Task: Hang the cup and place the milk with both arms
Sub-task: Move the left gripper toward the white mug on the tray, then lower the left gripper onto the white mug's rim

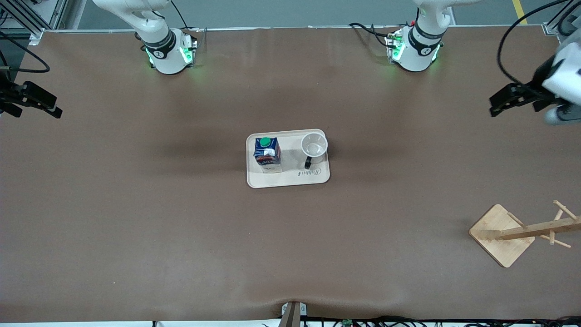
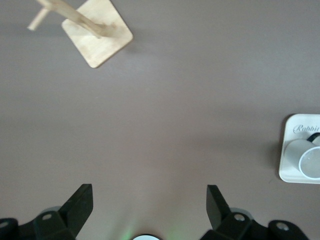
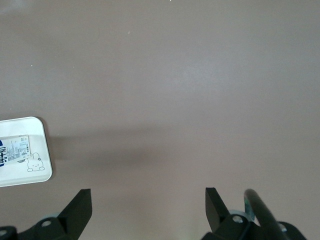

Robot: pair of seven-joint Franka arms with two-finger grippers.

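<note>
The cup (image 1: 314, 147) stands upright on a cream tray (image 1: 290, 179) at the table's middle, its black handle toward the front camera. The milk (image 1: 267, 154) stands on the same tray, toward the right arm's end. My left gripper (image 1: 493, 105) is open and empty, up in the air over the table's left-arm end. My right gripper (image 1: 56, 108) is open and empty over the right-arm end. The left wrist view shows its open gripper (image 2: 149, 197), the cup (image 2: 305, 159) and the tray (image 2: 300, 127). The right wrist view shows its open gripper (image 3: 148, 200), the tray (image 3: 20, 177) and part of the milk (image 3: 15, 149).
A wooden cup rack (image 1: 513, 234) with pegs stands on a square base near the left arm's end, nearer the front camera than the tray; it also shows in the left wrist view (image 2: 97, 32). Brown table surface lies all round the tray.
</note>
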